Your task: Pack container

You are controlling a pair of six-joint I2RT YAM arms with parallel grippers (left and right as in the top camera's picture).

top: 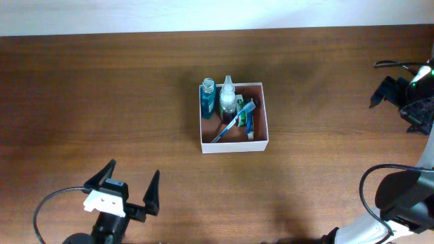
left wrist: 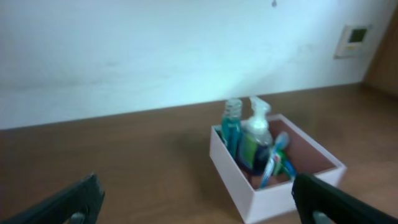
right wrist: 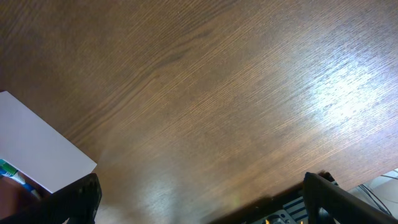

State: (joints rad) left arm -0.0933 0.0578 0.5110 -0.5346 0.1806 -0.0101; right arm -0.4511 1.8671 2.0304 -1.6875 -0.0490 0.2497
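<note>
The container point(top: 234, 145), a square white-walled box with a pinkish-brown inside, sits mid-table. It holds a blue bottle point(top: 207, 99), a white-capped spray bottle point(top: 228, 96), a blue toothbrush point(top: 229, 126) and a green-and-white packet point(top: 248, 119). My left gripper point(top: 133, 169) is open and empty at the near left, well short of the box. The left wrist view shows the box point(left wrist: 233, 180) ahead between the spread fingers point(left wrist: 200, 208). My right gripper point(top: 381, 91) is open and empty at the far right. The right wrist view shows its fingers point(right wrist: 202, 202) over bare wood, with the box wall point(right wrist: 37, 149) at the left.
The brown wooden table point(top: 102, 88) runs to a white wall at the back point(left wrist: 155, 50). Black cables and the right arm's base point(top: 407, 193) crowd the right edge. A cable loops beside the left arm point(top: 44, 210).
</note>
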